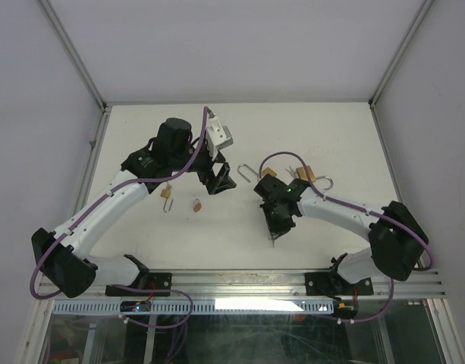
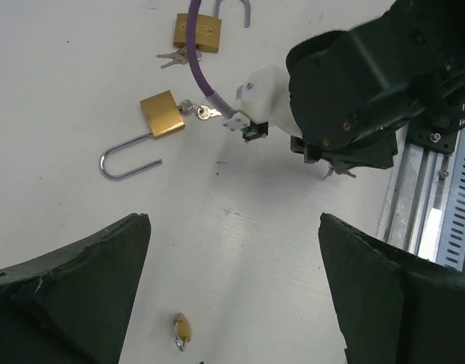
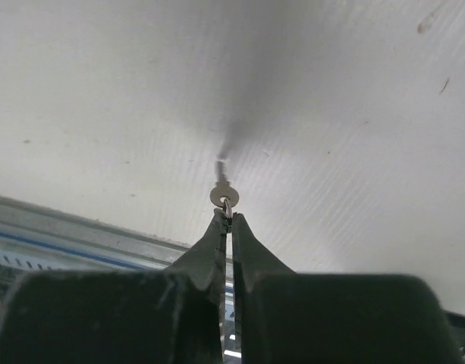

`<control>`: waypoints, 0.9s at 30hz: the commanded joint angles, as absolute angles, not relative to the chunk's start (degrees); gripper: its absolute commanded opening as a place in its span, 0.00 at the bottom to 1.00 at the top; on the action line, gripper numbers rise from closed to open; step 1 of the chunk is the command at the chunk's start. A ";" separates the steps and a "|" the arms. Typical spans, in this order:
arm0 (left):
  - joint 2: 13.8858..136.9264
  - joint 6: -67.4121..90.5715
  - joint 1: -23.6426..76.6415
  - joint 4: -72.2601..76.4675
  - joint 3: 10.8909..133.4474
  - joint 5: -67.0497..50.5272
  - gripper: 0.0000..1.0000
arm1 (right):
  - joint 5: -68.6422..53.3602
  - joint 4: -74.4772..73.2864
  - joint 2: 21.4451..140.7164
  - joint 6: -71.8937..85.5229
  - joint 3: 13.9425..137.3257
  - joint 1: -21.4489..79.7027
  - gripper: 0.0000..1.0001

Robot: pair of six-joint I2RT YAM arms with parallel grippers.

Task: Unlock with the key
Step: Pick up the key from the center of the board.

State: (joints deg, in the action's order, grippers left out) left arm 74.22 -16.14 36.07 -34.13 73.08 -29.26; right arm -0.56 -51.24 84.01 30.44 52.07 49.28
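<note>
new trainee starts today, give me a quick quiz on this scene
1. True or false: the right hand is shut on a key.
2. The left hand is: A) open and holding nothing, B) shut on a padlock, C) holding a key.
3. Fill in: in the left wrist view, the shackle of the middle padlock is ____.
Key: 1 true; 2 A; 3 open.
</note>
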 commanded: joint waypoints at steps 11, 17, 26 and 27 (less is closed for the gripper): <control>70.10 -17.05 36.65 -19.15 61.88 -49.03 0.85 | -19.80 -47.03 69.53 10.58 63.00 46.96 0.00; 67.50 -19.32 36.57 -7.59 56.17 -53.50 0.81 | -28.67 -44.31 68.06 11.62 71.31 44.22 0.00; 63.79 -12.68 36.66 9.67 48.22 -51.50 0.73 | -33.26 -36.33 68.74 17.79 79.34 43.25 0.00; 63.81 -12.31 36.67 9.82 48.29 -51.87 0.72 | -33.62 -35.74 68.67 18.08 79.97 43.30 0.00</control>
State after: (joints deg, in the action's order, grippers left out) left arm 65.69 -15.53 36.07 -1.39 48.66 -49.67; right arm -29.76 -41.67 69.38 15.25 75.44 43.64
